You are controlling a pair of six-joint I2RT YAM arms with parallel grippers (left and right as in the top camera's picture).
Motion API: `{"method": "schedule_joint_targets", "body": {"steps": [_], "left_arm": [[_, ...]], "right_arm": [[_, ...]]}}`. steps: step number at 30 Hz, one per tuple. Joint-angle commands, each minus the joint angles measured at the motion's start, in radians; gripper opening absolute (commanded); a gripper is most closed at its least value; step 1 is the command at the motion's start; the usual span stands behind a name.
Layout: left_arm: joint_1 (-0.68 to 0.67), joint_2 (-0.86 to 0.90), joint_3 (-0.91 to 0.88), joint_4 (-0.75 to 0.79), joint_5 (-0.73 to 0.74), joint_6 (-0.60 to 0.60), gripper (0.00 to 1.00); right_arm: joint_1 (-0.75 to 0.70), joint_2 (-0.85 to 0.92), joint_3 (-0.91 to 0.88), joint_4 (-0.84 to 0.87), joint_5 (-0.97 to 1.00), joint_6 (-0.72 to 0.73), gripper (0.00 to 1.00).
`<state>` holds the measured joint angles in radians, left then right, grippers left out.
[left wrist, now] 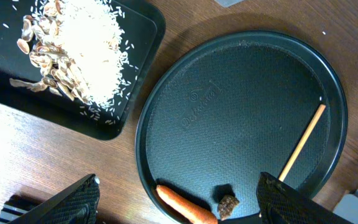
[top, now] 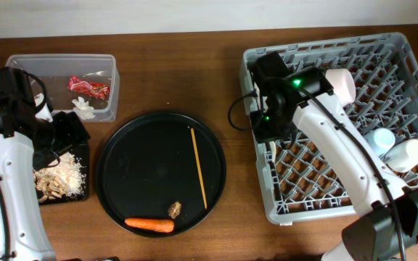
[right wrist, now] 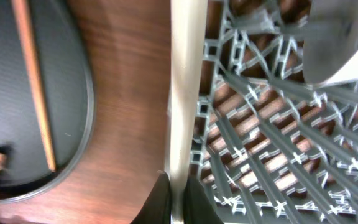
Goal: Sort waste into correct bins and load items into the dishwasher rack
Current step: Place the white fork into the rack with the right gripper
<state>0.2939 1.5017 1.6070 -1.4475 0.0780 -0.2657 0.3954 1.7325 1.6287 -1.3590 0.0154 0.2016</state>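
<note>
Overhead, the right tool [top: 267,129] pinches the white plastic fork [right wrist: 182,93] at the left edge of the grey dishwasher rack [top: 318,47], which holds a pink bowl [top: 341,83], light-blue cup [top: 379,139] and white cup [top: 406,154]. The left tool [left wrist: 178,183], spread wide, hovers by the black rectangular tray [left wrist: 138,43] of food scraps [left wrist: 86,43]; carrot [top: 149,225], brown lump [top: 173,210] and wooden stick [top: 198,168] lie on the round black tray [top: 144,167].
</note>
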Motion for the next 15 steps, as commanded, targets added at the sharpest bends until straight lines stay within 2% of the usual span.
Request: {"method": "schedule_joint_targets", "body": {"steps": [1, 10, 12, 13, 15], "left_arm": [[0.001, -0.009, -0.005, 0.002, 0.003, 0.013, 0.80], [0.001, -0.009, -0.005, 0.002, 0.003, 0.013, 0.80], [0.001, -0.009, -0.005, 0.002, 0.004, 0.013, 0.80], [0.001, -0.009, -0.005, 0.002, 0.004, 0.013, 0.80], [0.001, -0.009, -0.005, 0.002, 0.004, 0.013, 0.80]], "right_arm": [[-0.009, 0.004, -0.100, 0.026, 0.061, -0.012, 0.04], [-0.043, 0.004, -0.234, 0.124, 0.068, -0.010, 0.06], [-0.043, 0.003, -0.233, 0.136, 0.068, -0.013, 0.28], [-0.042, 0.003, -0.233, 0.137, 0.068, -0.013, 0.33], [-0.042, 0.001, -0.216, 0.127, 0.068, -0.013, 0.36]]}}
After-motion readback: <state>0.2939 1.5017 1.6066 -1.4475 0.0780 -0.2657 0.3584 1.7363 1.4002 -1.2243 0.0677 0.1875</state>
